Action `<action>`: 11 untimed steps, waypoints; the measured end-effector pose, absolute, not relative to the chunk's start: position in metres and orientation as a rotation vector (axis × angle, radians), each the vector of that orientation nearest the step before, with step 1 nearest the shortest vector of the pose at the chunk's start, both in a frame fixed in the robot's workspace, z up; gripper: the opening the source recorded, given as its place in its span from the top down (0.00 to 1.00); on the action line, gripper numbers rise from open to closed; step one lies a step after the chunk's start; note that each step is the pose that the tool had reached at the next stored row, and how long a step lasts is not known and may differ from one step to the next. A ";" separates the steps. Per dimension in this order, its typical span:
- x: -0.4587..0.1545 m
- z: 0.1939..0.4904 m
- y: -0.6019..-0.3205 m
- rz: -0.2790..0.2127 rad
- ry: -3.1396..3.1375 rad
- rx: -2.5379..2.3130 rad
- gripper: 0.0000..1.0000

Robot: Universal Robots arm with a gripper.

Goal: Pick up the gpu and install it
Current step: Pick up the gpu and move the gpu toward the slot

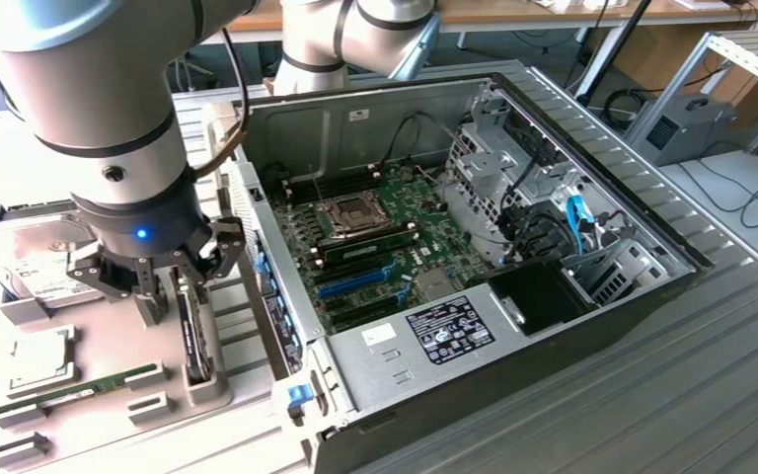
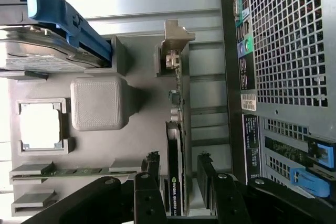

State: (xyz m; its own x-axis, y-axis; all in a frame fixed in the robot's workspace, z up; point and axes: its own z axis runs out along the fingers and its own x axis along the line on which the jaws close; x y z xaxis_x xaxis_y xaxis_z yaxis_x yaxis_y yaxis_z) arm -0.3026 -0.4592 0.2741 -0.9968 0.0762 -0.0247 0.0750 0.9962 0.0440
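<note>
Two fingers (image 2: 152,165) of the open hand (image 2: 177,167) flank the gpu (image 2: 176,140), gaps plain in wrist view.

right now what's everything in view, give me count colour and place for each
gpu: 1, dark, edge-on, standing in a slot of the tray
hard drive: 1, silver, tray's far end, at the exterior view's left
ram stick: 1, green, lying along the tray's near edge
cpu: 1, silvery, square holder on the tray
tray: 1, grey, beside the case
computer case: 1, black and grey, side open, middle of the exterior view
motherboard: 1, green, inside the case
table: 1, grey slatted metal, under everything
arm: 2, grey, one above the tray, one behind the case
gripper: 1, black, open, fingers either side of the gpu
</note>
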 end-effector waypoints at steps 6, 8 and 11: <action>-0.303 0.267 -0.456 0.067 3.113 0.118 0.58; -0.303 0.264 -0.455 0.067 3.112 0.118 0.58; -0.303 0.259 -0.455 0.067 3.112 0.118 0.58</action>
